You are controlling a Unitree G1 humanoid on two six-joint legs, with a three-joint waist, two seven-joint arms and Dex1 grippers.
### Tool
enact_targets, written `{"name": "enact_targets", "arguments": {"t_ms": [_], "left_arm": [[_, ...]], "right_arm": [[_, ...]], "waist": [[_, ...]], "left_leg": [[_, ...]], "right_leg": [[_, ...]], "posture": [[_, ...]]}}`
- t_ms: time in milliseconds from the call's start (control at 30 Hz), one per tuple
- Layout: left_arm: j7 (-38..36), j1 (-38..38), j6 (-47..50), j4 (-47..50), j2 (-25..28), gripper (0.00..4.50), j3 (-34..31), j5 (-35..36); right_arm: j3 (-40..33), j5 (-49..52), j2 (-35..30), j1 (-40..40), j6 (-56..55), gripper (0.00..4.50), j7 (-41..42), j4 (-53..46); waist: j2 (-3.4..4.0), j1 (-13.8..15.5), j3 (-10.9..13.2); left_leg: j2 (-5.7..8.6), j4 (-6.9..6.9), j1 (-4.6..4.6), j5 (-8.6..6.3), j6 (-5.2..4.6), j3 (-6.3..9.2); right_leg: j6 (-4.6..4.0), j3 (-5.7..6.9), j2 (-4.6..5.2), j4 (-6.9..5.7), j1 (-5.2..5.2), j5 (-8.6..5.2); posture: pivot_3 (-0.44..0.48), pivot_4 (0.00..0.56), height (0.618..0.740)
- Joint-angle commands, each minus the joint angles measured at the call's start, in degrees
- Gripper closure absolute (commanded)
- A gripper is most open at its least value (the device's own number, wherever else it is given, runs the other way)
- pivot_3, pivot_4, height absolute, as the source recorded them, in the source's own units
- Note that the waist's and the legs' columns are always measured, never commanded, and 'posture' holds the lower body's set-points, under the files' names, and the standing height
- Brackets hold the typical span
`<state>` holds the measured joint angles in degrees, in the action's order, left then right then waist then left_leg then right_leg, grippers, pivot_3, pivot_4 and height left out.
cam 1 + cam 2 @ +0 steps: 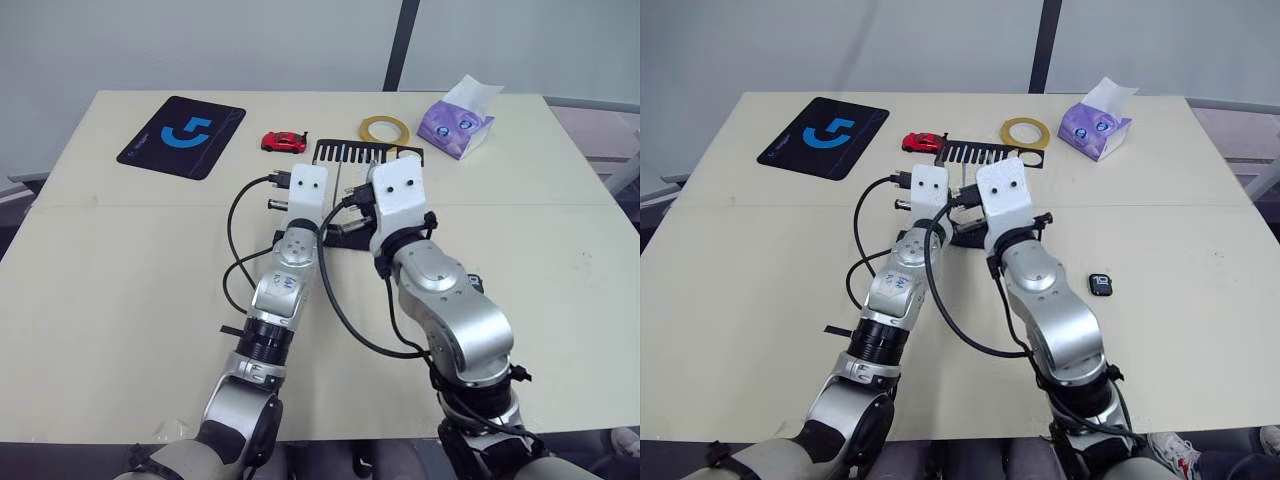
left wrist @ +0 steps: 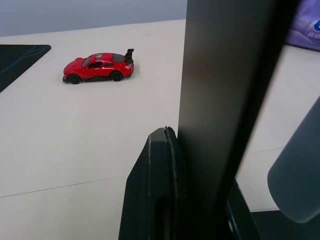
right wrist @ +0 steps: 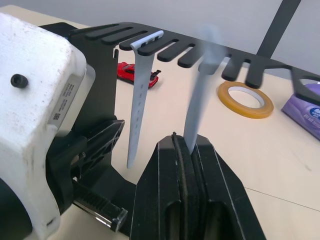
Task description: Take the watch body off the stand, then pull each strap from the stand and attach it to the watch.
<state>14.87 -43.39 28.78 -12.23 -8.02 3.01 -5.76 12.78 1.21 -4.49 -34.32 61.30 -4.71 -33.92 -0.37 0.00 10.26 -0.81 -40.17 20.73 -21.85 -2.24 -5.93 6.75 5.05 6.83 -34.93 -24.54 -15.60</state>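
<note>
The right gripper (image 3: pixel 187 142) is clenched on the lower end of one strap (image 3: pixel 200 100) hanging from the stand (image 3: pixel 165 42); the left gripper (image 2: pixel 172 150) is pinched on the stand's upright. The stand sits toward the table's (image 1: pixel 120 300) far edge; the watch body (image 1: pixel 1100 285) lies off it, toward the right edge. Advice: pull the strap steadily along its slot while the left braces; count two straps, one watch body.
</note>
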Motion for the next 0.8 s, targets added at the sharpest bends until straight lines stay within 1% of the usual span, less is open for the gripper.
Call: {"name": "enact_targets", "arguments": {"t_ms": [33,267,333,367,400,433,500,567,600,633,800], "left_arm": [[-1.25,0.03,0.36,-0.5,-0.25,4.5,0.64,-0.08],[-2.38,0.0,1.08,-0.15,0.11,4.5,0.64,-0.07],[-3.59,0.36,0.89,0.74,0.14,3.74,0.69,0.58],[-4.12,0.51,0.82,1.31,0.13,3.52,0.84,0.72],[-4.7,0.78,1.04,2.27,0.14,3.03,1.16,0.74],[-5.06,0.95,1.27,2.91,0.16,2.66,1.38,0.68],[-5.85,1.32,2.05,3.95,0.31,1.76,1.64,0.58],[-7.24,2.19,3.36,5.89,1.62,0.76,1.75,0.27],[-7.77,2.59,3.98,6.77,2.2,0.35,1.75,0.18],[-9.08,3.48,6.22,9.2,3.7,0.05,1.41,0.37],[-15.55,7.75,15.87,20.75,10.62,0.05,0.72,1.7]], "right_arm": [[-0.32,-0.78,-0.48,1.35,1.59,4.48,0.63,-5.46],[-1.28,0.42,-2.0,4.18,3.77,4.48,3.64,-10.89],[-1.62,0.55,-1.97,4.98,3.91,4.5,4.25,-11.34],[-1.79,0.57,-1.89,5.22,3.94,4.5,4.47,-11.41],[-2.0,0.66,-1.74,5.31,3.81,4.5,4.71,-11.27],[-2.13,0.71,-1.64,5.34,3.71,4.5,4.87,-11.17],[-2.41,0.82,-1.56,5.24,3.46,4.5,5.32,-10.94],[-2.88,1.18,-1.97,5.2,3.22,4.5,6.3,-10.98],[-3.14,1.37,-2.2,5.25,3.13,4.5,6.81,-11.05],[-3.71,1.88,-2.84,5.32,3.11,4.5,7.86,-11.24],[-6.34,4.11,-6.25,5.9,2.58,4.5,12.41,-11.63]], "waist": [[0.0,0.02,0.0],[0.0,0.06,0.0],[0.0,0.06,0.0],[0.0,-0.03,0.0],[0.0,-0.06,0.0],[0.0,-0.07,0.0],[0.0,-0.06,0.0],[0.0,-0.08,0.0],[0.0,-0.09,0.0],[0.01,-0.12,0.0],[0.02,-0.29,0.01]], "left_leg": [[0.0,0.0,0.0,0.0,0.0,0.03],[0.02,0.0,0.09,0.01,0.0,0.14],[0.02,0.0,0.13,0.01,0.0,0.16],[0.03,-0.01,0.16,0.02,0.01,0.17],[0.03,-0.01,0.26,0.04,0.01,0.2],[0.03,-0.01,0.31,0.05,0.02,0.23],[0.03,-0.01,0.45,0.08,0.05,0.27],[0.04,0.0,0.47,0.09,0.06,0.35],[0.03,0.01,0.48,0.09,0.06,0.37],[0.04,0.02,0.48,0.09,0.06,0.38],[0.02,0.02,0.46,0.1,0.09,0.41]], "right_leg": [[0.0,0.03,0.0,0.0,0.0,0.0],[0.0,0.14,0.01,0.06,0.0,0.0],[0.0,0.17,0.01,0.08,0.0,0.0],[0.0,0.19,0.01,0.1,0.0,0.0],[0.0,0.23,0.01,0.15,-0.06,0.0],[0.0,0.25,0.0,0.14,-0.1,0.0],[0.0,0.3,-0.01,0.14,-0.22,0.0],[-0.01,0.39,-0.03,0.14,-0.21,0.0],[-0.01,0.42,-0.03,0.15,-0.21,0.0],[-0.01,0.42,-0.03,0.15,-0.21,0.0],[-0.02,0.44,-0.05,0.16,-0.19,-0.01]], "posture": [[0.0,0.15,0.738],[0.0,0.15,0.738],[0.0,0.15,0.738],[0.0,0.15,0.738],[0.0,0.15,0.738],[0.0,0.15,0.738],[0.0,0.15,0.738],[0.0,0.15,0.738],[0.0,0.15,0.738],[0.0,0.15,0.738],[0.0,0.15,0.738]]}}
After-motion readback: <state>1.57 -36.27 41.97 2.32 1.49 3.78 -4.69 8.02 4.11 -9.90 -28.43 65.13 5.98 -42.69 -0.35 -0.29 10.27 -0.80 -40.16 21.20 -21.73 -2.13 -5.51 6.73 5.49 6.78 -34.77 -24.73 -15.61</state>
